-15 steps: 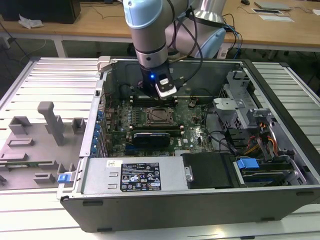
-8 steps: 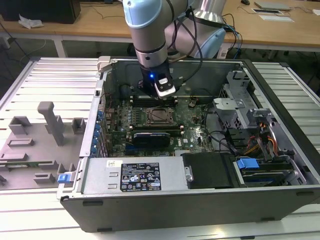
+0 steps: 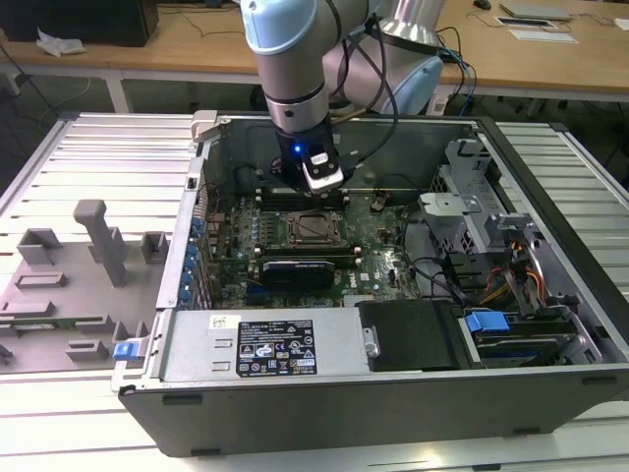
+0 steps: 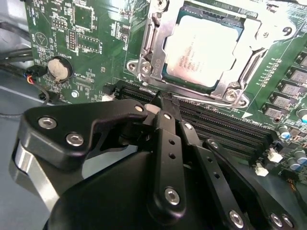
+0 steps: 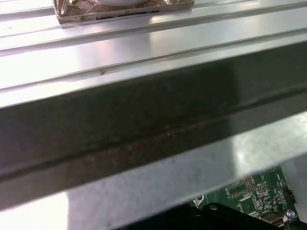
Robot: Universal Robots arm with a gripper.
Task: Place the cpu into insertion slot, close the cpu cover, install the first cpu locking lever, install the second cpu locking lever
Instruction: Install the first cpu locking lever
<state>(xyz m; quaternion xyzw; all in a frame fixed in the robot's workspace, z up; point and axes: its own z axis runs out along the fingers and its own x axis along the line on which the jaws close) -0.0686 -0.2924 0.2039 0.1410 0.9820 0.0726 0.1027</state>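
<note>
Closed tight with nothing visibly held, the gripper (image 4: 162,105) is hovering just beside the locking lever (image 4: 211,99) lying along the cpu cover's (image 4: 249,60) nearest edge, the cpu (image 4: 204,45) sitting just beyond in the insertion slot (image 4: 238,97).

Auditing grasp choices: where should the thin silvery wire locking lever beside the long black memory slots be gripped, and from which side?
Probably its straight exposed run, from above. The thin silvery wire locking lever lies low between the silvery metal cpu cover frame and the long black memory slots, so sideways approaches look blocked. The pincer sits at that edge.
</note>
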